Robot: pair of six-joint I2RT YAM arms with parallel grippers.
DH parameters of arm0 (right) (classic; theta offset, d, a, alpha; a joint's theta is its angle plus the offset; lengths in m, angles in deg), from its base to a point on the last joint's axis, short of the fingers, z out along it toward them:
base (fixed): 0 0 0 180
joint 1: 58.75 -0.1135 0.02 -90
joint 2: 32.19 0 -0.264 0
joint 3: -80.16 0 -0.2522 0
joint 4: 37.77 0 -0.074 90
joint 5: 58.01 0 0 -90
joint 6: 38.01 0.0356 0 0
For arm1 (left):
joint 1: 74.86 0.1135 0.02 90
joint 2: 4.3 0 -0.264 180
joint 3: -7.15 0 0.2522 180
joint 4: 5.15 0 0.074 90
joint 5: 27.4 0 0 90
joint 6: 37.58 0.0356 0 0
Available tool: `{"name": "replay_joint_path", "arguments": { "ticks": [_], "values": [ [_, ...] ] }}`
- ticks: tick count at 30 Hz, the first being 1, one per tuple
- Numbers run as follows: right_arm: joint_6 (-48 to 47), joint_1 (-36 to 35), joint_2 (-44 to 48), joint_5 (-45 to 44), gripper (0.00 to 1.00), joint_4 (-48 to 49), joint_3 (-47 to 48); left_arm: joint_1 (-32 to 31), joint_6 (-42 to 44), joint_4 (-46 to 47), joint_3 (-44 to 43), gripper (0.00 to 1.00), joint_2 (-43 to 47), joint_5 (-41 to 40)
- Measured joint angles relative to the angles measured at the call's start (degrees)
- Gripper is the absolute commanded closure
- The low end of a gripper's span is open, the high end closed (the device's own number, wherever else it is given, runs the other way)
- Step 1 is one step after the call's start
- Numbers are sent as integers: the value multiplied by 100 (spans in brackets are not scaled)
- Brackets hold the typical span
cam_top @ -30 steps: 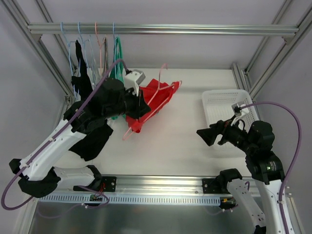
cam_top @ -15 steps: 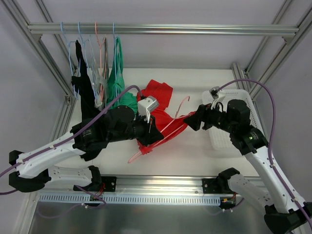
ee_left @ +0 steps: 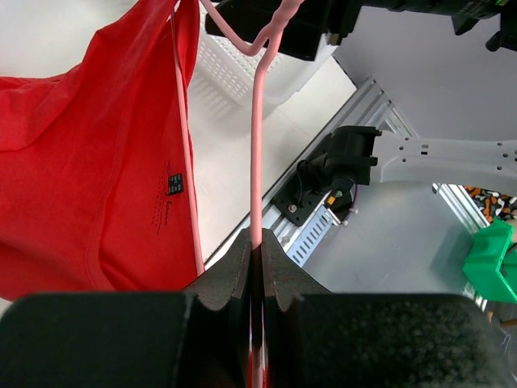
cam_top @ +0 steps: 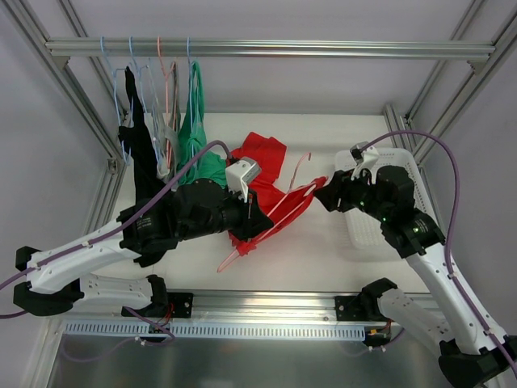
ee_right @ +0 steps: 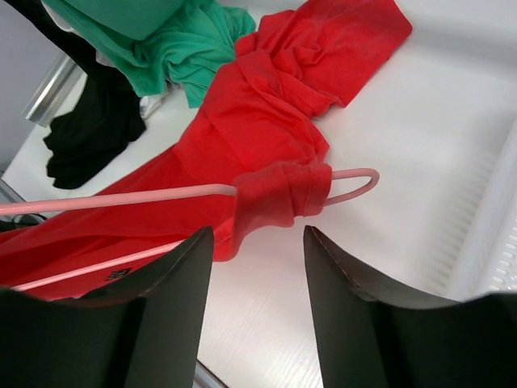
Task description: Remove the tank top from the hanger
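A red tank top (cam_top: 262, 153) hangs on a pink hanger (cam_top: 300, 170) held low over the middle of the table, with its far part bunched on the tabletop. My left gripper (cam_top: 257, 217) is shut on the hanger's rod (ee_left: 257, 145), with the tank top (ee_left: 97, 162) draped to its left. My right gripper (cam_top: 323, 194) is open and empty just right of the hanger's end. In the right wrist view its fingers (ee_right: 257, 242) stand apart just below the strap (ee_right: 279, 194), which is wrapped round the hanger's looped end (ee_right: 355, 182).
A white basket (cam_top: 380, 174) stands at the right, behind my right arm. A rail (cam_top: 266, 48) at the back left carries several hangers with a green garment (cam_top: 194, 137) and a black one (cam_top: 137, 137), which trail onto the table.
My left gripper has carried the hanger and red top a little toward the front. My right arm has reached in left to the hanger's end, and the hanger has shifted slightly.
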Motion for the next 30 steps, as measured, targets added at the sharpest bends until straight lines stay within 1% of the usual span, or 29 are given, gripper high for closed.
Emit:
{"name": "replay_joint_path", "arguments": {
  "ticks": [3, 4, 6, 9, 11, 12, 15, 18, 22, 25, 28, 30],
  "values": [
    [-79, 0, -203, -15, 51, 20, 0, -2, -24, 7, -33, 100, 2, 2],
    [-98, 0, -269, -13, 60, 37, 0, -2, -26, 13, -46, 100, 2, 2],
    [-151, 0, -345, -2, 65, 81, 0, -2, -31, 24, -68, 100, 11, 4],
    [-184, 0, -378, 0, 77, 186, 0, -2, -44, 31, -70, 100, 46, 4],
    [-245, 0, -378, -44, 97, 254, 0, -2, -44, 39, -70, 100, 74, 9],
    [-282, 0, -378, -87, 100, 295, 0, -2, -44, 44, -70, 100, 92, 9],
    [-306, 0, -378, -378, 100, 323, 35, -4, -42, 59, -70, 100, 138, 9],
    [-337, 85, -393, -861, 100, 240, 251, -2, -26, 68, -79, 100, 195, 35],
    [-358, 680, -623, -1257, 100, 116, 962, -2, 133, 61, -323, 100, 208, 216],
    [-356, 1119, -885, -1259, 100, 61, 1622, -2, 367, 203, -682, 100, 212, 479],
    [-348, 1241, -1005, -1012, 100, 39, 2057, -2, 664, 612, -894, 100, 243, 807],
    [-299, 1246, -944, -752, 100, 35, 2116, -4, 911, 1029, -914, 100, 280, 997]
  ]
}}
